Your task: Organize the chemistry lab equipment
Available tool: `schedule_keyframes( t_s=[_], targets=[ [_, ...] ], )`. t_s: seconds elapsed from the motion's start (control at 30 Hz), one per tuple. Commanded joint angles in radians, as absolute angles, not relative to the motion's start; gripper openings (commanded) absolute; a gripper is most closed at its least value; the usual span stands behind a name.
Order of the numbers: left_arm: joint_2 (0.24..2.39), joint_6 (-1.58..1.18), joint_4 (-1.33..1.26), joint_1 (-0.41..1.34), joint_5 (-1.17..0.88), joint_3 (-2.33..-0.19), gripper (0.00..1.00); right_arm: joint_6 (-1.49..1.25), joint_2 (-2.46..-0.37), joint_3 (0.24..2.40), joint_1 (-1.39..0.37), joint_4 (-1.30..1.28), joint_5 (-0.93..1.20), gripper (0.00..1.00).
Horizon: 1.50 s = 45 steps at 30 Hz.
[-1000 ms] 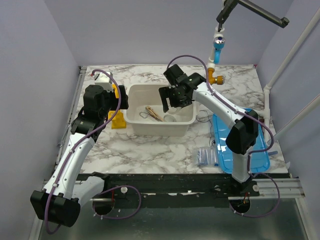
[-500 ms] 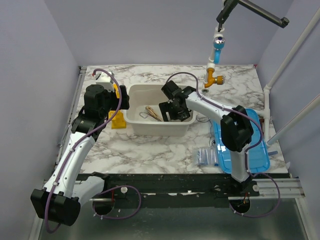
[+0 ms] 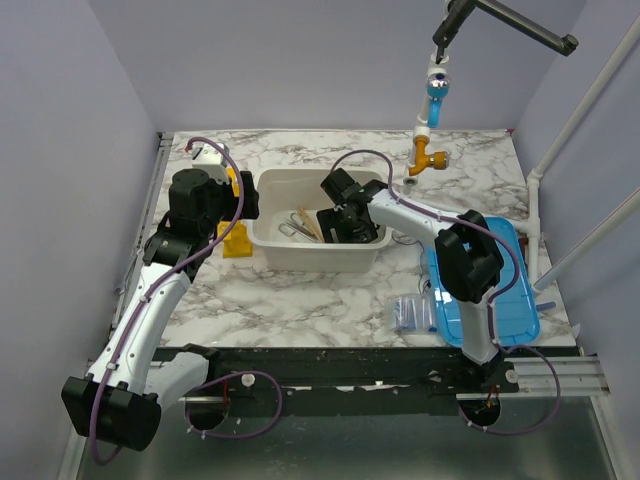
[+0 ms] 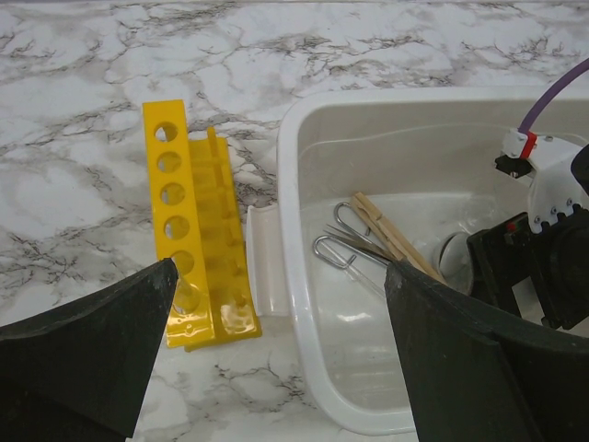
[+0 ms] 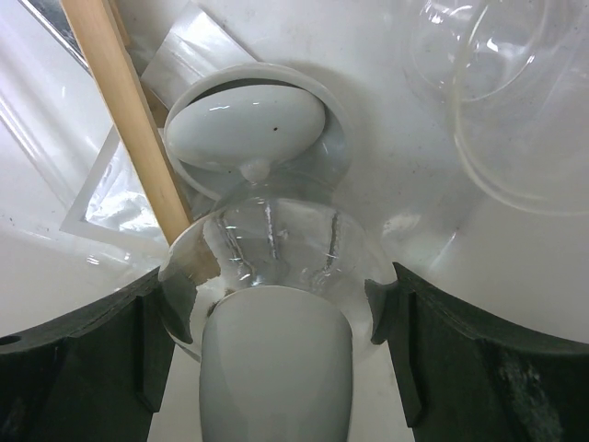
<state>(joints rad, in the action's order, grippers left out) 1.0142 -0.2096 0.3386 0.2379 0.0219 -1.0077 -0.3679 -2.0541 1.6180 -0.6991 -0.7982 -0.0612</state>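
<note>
The right gripper (image 5: 278, 296) is down inside the white tub (image 4: 293, 193). Its jaws are spread on either side of a round clear flask (image 5: 276, 244), with the pads (image 5: 175, 308) right at the bulb's sides. Whether they press on the glass cannot be made out. The left gripper (image 4: 281, 276) hangs with its jaws wide apart and holds nothing, above the gap between the tub and the yellow rack (image 4: 179, 239).

From above, the right gripper covers the flask, and the left gripper is mostly tucked under its own wrist. In the left wrist view the right arm blocks the tub's far end. A second clear glass piece (image 5: 515, 110) is cut off by the edge of the right wrist view. A white domed piece (image 5: 244, 120) sits in a ring just beyond the flask, and what it is stays unclear.

The tub also holds the metal tongs (image 4: 342, 244) and the wooden stick (image 4: 391, 235), which lie side by side and touch. A clear plastic sheet (image 5: 101, 216) lies under the stick.

The rack lies on its side on the marble table (image 3: 300, 300), close beside the tub. A clear bag (image 3: 410, 313) with blue contents lies on the table against the blue tray (image 3: 512, 315).
</note>
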Motion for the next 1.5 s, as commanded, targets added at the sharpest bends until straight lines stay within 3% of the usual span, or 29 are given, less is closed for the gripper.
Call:
schedule_keyframes(
  t_s=[0.0, 0.03, 0.07, 0.1, 0.57, 0.9, 1.17, 1.47],
  targets=[
    [1.017, -0.207, 0.337, 0.241, 0.0, -1.04, 0.99, -0.369, -2.045, 1.634, -0.702, -0.776, -0.11, 0.8],
    [1.017, -0.208, 0.337, 0.241, 0.001, -1.04, 0.99, -0.369, -2.042, 1.646, -0.703, -0.786, -0.117, 0.83],
    [1.017, -0.207, 0.337, 0.241, 0.0, -1.04, 0.99, -0.371, -2.039, 1.66, -0.705, -0.8, -0.131, 0.97],
    [1.016, -0.207, 0.338, 0.241, 0.001, -1.04, 0.99, -0.37, -2.036, 1.677, -0.708, -0.81, -0.14, 1.0],
    [1.011, -0.207, 0.337, 0.242, 0.001, -1.039, 0.99, -0.37, -1.907, 1.865, -0.752, -0.897, -0.168, 1.0],
    [1.003, -0.206, 0.336, 0.242, 0.011, -1.037, 0.99, -0.447, -1.648, 1.84, -0.755, -0.985, -0.239, 1.0],
    [0.999, -0.198, 0.332, 0.242, 0.027, -1.031, 0.99, -0.538, -1.388, 1.556, -0.726, -1.062, -0.341, 1.0],
    [0.997, -0.195, 0.327, 0.242, 0.032, -1.026, 0.99, -0.682, -1.117, 1.237, -0.623, -1.106, -0.285, 1.0]
  ],
)
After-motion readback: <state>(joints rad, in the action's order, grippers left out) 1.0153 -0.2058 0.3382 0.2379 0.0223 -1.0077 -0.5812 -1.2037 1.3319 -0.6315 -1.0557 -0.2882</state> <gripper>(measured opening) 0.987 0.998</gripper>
